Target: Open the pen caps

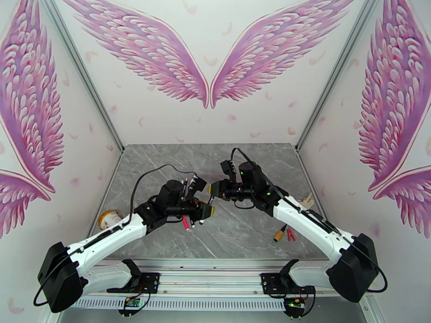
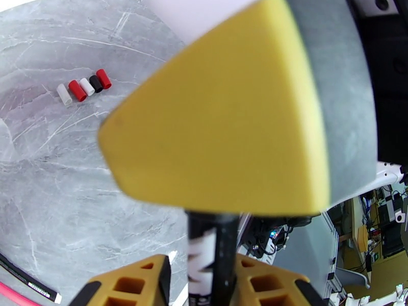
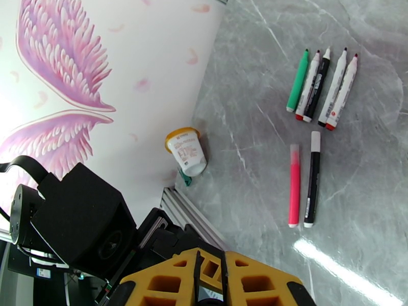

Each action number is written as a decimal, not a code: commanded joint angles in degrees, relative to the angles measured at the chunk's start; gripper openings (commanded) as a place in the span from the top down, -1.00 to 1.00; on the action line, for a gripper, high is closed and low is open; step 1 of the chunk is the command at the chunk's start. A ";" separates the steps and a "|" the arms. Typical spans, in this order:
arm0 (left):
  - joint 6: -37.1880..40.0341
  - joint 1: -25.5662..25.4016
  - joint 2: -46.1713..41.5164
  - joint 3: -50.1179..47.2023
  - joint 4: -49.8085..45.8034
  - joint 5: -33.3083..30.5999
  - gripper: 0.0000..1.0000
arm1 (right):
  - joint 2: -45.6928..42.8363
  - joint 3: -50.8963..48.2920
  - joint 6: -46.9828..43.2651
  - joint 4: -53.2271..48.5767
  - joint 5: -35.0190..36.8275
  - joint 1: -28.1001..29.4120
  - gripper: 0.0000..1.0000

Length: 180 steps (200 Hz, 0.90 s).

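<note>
A black pen [image 2: 224, 251] with a white label stands between the two yellow fingers [image 2: 137, 284] of my left gripper [image 1: 203, 210], which is shut on it. Its far end runs under the big yellow pad [image 2: 224, 118] of my right gripper [image 1: 214, 190], which meets the left one over mid-table. The right gripper [image 3: 209, 263] looks shut on that end, with only a dark sliver showing. Several loose pen caps [image 2: 84, 87], white, red and black, lie in a row. Several uncapped pens [image 3: 321, 87] lie side by side. Beneath them are a pink pen [image 3: 294, 184] and a white-capped black pen [image 3: 312, 179].
A yellow-lidded yoghurt cup [image 3: 186, 151] lies by the left wall [image 3: 127, 72], also seen as the cup [image 1: 109, 218] beside the left arm. A stubby orange-and-black cylinder [image 1: 279, 233] and a small red piece [image 1: 291, 235] lie near the right arm. The left arm's black housing [image 3: 76, 220] sits close below my right gripper.
</note>
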 commanded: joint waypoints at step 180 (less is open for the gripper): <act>2.90 0.30 -0.32 -0.15 0.23 2.00 0.87 | -0.20 2.42 -2.73 -3.00 3.39 1.67 0.44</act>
